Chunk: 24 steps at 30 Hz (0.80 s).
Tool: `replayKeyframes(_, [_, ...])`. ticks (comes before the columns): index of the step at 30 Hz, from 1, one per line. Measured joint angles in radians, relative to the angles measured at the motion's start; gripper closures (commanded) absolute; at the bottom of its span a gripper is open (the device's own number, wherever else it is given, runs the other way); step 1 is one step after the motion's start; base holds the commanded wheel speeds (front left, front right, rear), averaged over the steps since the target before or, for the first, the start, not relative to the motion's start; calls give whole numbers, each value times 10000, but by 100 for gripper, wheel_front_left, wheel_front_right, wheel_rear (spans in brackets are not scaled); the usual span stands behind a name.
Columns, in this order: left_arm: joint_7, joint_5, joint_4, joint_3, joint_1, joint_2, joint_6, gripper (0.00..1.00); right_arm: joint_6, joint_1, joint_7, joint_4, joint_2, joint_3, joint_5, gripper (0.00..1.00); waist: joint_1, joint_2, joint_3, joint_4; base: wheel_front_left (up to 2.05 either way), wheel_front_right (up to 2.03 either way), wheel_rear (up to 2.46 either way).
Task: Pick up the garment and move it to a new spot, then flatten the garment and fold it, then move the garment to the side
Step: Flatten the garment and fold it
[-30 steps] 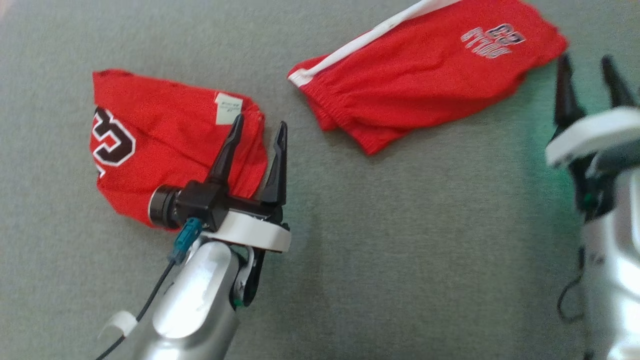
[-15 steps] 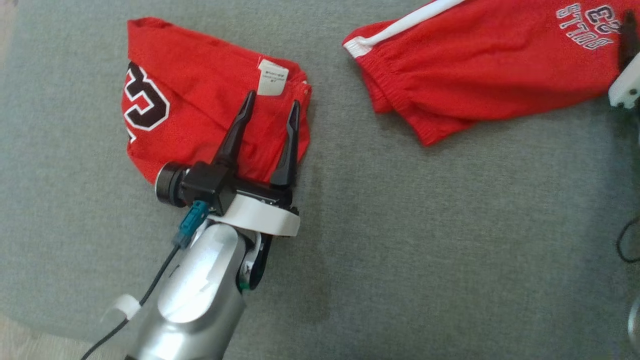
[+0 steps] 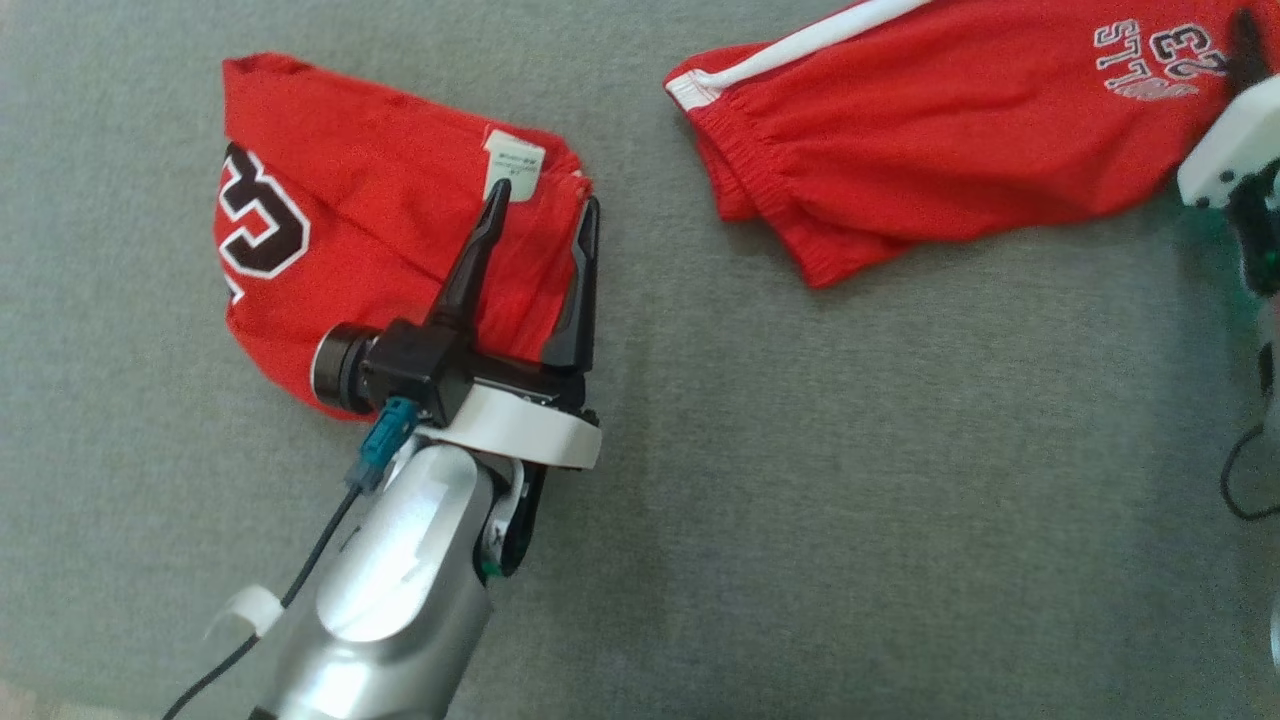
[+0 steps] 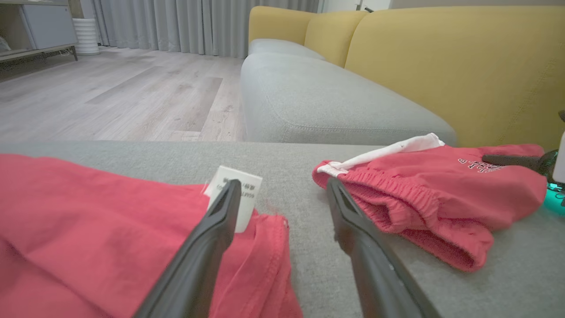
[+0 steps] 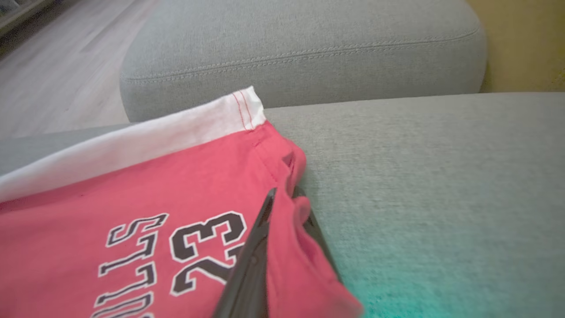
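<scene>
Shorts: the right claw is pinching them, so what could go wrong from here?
The right gripper holds only a small fold at the corner of the shorts; it might slip on lifting. The open left gripper straddles the edge of the jersey and could drag it along.

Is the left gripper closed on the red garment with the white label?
No, the left gripper is open: one finger over the red garment by its white label, the other over the cushion.

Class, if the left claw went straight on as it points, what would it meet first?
Probably the jersey: the left claw straddles its hem, one finger at the white label. Beyond lies bare grey cushion. Its height above the cloth is unclear.
</scene>
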State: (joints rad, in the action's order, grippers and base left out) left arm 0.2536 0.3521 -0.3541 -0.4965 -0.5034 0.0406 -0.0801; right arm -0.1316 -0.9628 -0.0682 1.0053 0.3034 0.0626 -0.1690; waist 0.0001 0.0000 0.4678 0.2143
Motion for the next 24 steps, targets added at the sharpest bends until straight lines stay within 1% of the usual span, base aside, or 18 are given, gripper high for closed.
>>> replayKeyframes(4, [0, -19, -65, 134, 25, 0, 17, 0, 0, 623, 380, -263, 146, -253, -1012, 100, -1, 0, -357, -321, 0, 0, 0])
replayKeyframes(7, [0, -107, -150, 184, 173, -2, 98, 0, 0, 1406, 619, -608, 297, -194, -1812, 100, -1, 0, -689, -566, 0, 0, 0])
replayKeyframes(11, [0, -196, -291, 313, 566, 4, 111, 0, 0, 2628, 894, -1170, 255, 81, -2569, 100, -2, 0, -1116, -911, 0, 0, 0])
replayKeyframes(13, [0, -232, -349, 362, 682, 4, 188, 0, 0, 3138, 1030, -1407, 249, 353, -2732, 100, -2, 0, -1317, -1064, 0, 0, 0])
replayKeyframes(18, [0, -293, -485, 445, 864, 6, 211, 0, 0, 4093, 1135, -1870, 221, 1047, -2917, 100, -3, 0, -1788, -1314, 0, 0, 0])
replayKeyframes(19, [0, -299, -489, 456, 904, 8, 282, 0, 0, 4227, 1137, -1919, 221, 1189, -2913, 100, -3, 1, -1854, -1345, 0, 0, 0])
replayKeyframes(24, [0, -382, -508, 523, 1030, 8, 286, 0, 0, 4454, 1133, -2163, 186, 1705, -2838, 100, -1, 0, -1923, -1349, 0, 0, 0])
